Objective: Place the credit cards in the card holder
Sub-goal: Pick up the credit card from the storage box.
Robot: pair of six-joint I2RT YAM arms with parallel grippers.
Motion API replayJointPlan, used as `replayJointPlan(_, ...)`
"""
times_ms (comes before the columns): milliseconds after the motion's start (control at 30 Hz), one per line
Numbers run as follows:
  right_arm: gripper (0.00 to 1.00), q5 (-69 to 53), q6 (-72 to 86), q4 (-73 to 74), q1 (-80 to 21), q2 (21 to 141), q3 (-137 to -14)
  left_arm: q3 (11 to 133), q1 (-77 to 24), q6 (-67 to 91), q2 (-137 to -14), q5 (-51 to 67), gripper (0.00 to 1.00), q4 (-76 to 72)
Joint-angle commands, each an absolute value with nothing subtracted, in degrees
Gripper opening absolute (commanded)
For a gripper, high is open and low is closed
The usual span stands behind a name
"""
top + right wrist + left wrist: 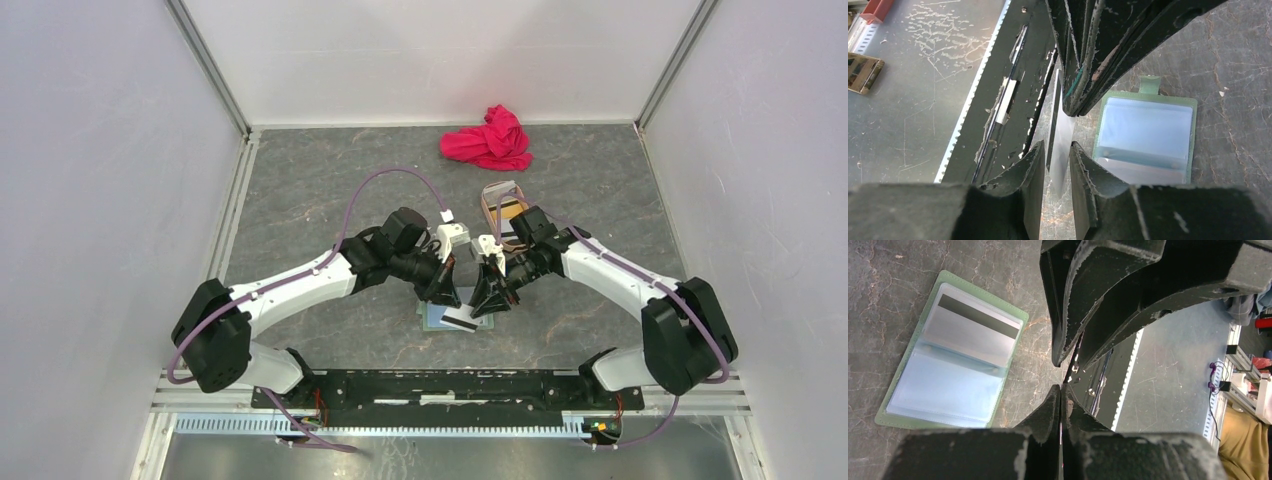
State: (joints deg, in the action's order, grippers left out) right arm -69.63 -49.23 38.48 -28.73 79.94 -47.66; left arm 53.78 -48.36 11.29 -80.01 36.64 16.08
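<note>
The sage-green card holder [432,318] lies open on the table, pale blue inside [943,395]. A grey credit card [973,330] with a black stripe sits in one of its pockets. Both grippers meet just beside the holder. My left gripper [1062,390] is shut on a thin pale credit card [1062,125], which shows edge-on. That card stands between the fingers of my right gripper [1057,146], which is open with a gap on each side of the card. In the top view the left gripper [445,295] and the right gripper [490,300] nearly touch.
A red cloth [488,138] lies at the back of the table. A pinkish-tan tray [503,200] sits behind the right arm. The black base rail [440,385] runs along the near edge, close to the holder. White walls enclose the table.
</note>
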Motion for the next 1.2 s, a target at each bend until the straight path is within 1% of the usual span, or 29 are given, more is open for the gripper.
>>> replayJointPlan(0,0.31,-70.8,-48.7,37.7,-29.7,81.2,-48.3,56.9,-48.6,8.4,-79.0,39.0,0.02,14.6)
replayJointPlan(100,0.30,-71.1,-48.4,37.8,-29.8,81.7,-48.3,56.7,-48.6,8.4,-78.6,39.2,0.02,14.5)
replayJointPlan(200,0.22,-71.3,-48.4,37.8,-29.9,81.9,-48.4,56.4,-48.6,8.6,-78.3,39.5,0.02,14.3)
replayJointPlan(267,0.21,-71.1,-48.1,37.7,-30.0,82.3,-48.6,56.3,-48.7,8.9,-78.1,40.1,0.02,13.9)
replayJointPlan(333,0.26,-70.4,-47.8,37.6,-29.9,82.5,-49.1,56.2,-48.8,8.9,-77.8,40.4,0.02,13.6)
replayJointPlan(400,0.39,-69.7,-48.9,38.9,-29.8,82.3,-49.8,56.0,-48.9,8.9,-77.5,40.5,0.02,13.7)
replayJointPlan(433,0.43,-69.6,-49.5,39.5,-29.7,82.2,-49.9,55.8,-48.9,8.9,-77.3,40.6,0.02,13.7)
replayJointPlan(500,0.48,-69.6,-49.6,39.3,-29.5,81.7,-49.6,55.4,-48.9,8.7,-77.1,40.6,0.02,13.7)
replayJointPlan(567,0.50,-69.9,-49.2,38.7,-29.6,81.7,-49.2,55.4,-48.9,8.6,-77.1,40.6,0.02,13.7)
replayJointPlan(600,0.48,-70.6,-48.8,38.4,-29.5,82.0,-48.9,55.4,-48.9,8.5,-77.1,40.5,0.02,13.8)
replayJointPlan(667,0.34,-71.5,-48.7,38.8,-29.6,82.8,-49.1,55.7,-48.9,8.5,-77.4,40.5,0.02,13.8)
replayJointPlan(733,0.24,-72.3,-50.6,40.9,-29.8,83.6,-49.9,55.9,-48.8,8.2,-77.5,40.1,0.02,13.8)
replayJointPlan(833,0.04,-73.1,-51.7,42.6,-29.8,83.9,-50.6,56.3,-48.9,8.3,-77.6,39.1,0.02,13.8)
replayJointPlan(867,0.00,-73.2,-51.7,42.6,-29.8,83.8,-50.5,56.5,-48.9,8.7,-77.6,38.2,0.04,13.9)
replayJointPlan(900,0.00,-73.3,-51.5,42.3,-29.8,83.7,-50.5,56.6,-48.8,8.9,-77.1,37.0,0.10,13.8)
replayJointPlan(1033,0.00,-73.3,-47.5,38.8,-29.6,83.0,-49.4,54.3,-48.8,11.1,-72.5,30.5,0.46,9.2)
replayJointPlan(1067,0.00,-73.4,-46.5,37.7,-29.3,82.8,-49.1,53.0,-48.8,11.9,-70.5,27.5,0.61,7.6)
replayJointPlan(1100,0.00,-73.6,-46.1,37.2,-28.8,82.7,-48.9,51.5,-48.6,12.4,-68.5,25.0,0.68,5.6)
replayJointPlan(1167,0.00,-74.7,-44.8,36.0,-26.9,82.7,-48.6,47.4,-48.0,13.7,-63.9,21.1,0.90,0.9)
